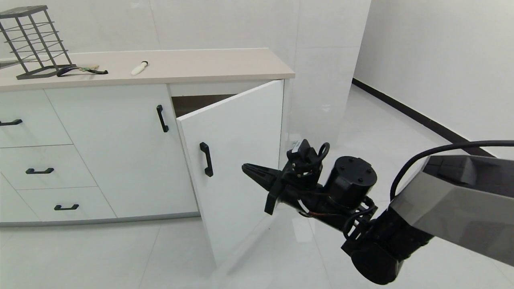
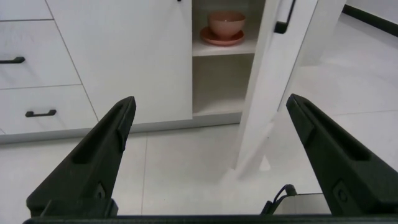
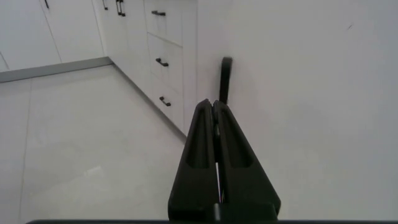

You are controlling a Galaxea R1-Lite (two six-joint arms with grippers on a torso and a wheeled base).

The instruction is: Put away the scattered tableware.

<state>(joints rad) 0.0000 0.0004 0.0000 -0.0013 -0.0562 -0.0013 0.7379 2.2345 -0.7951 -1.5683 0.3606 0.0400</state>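
My right gripper (image 1: 248, 168) hangs mid-frame, jaws pressed together, near the black handle (image 1: 206, 159) of the open white cabinet door (image 1: 237, 128). My left gripper (image 2: 211, 102) has its jaws wide apart. A pink bowl (image 2: 226, 22) sits on a pink plate (image 2: 221, 40) on the cabinet shelf (image 2: 214, 50). A white-handled utensil (image 1: 139, 68) lies on the beige counter (image 1: 200, 64), upper left.

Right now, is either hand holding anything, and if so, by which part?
Nothing is held. The left hand is open and empty. The right hand is shut on nothing, near the cabinet door handle but not gripping it.
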